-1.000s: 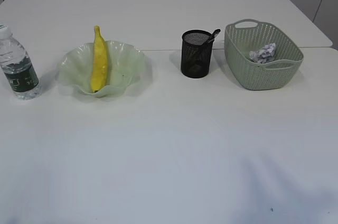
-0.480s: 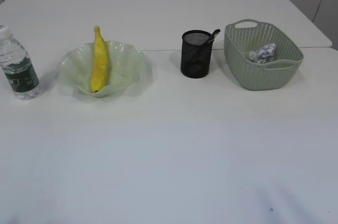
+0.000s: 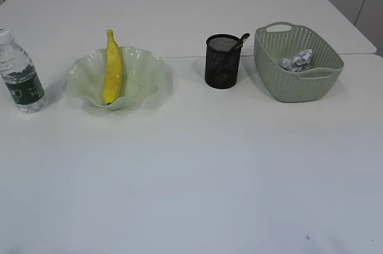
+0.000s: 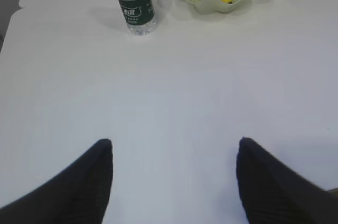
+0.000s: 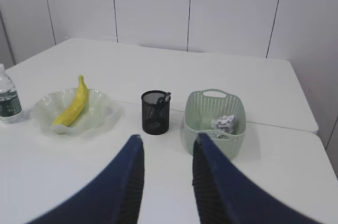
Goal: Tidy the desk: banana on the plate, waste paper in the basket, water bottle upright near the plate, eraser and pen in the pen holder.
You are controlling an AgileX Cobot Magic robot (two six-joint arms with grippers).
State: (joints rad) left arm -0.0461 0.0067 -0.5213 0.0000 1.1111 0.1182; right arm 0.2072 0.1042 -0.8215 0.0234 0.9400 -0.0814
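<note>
Banana (image 3: pixel 112 74) on plate (image 3: pixel 146 71), desk (image 3: pixel 191 176) front bare

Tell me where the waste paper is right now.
In the exterior view the waste paper lies inside the basket at the right of the desk, just right of the pen holder.

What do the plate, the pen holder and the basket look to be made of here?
Plate: translucent pale green, glossy with a ruffled rim, probably plastic, possibly glass. Pen holder: black wire mesh you can see through, most likely metal. Basket: matte sage green with a moulded woven pattern and cut-out handles, apparently plastic.
</note>
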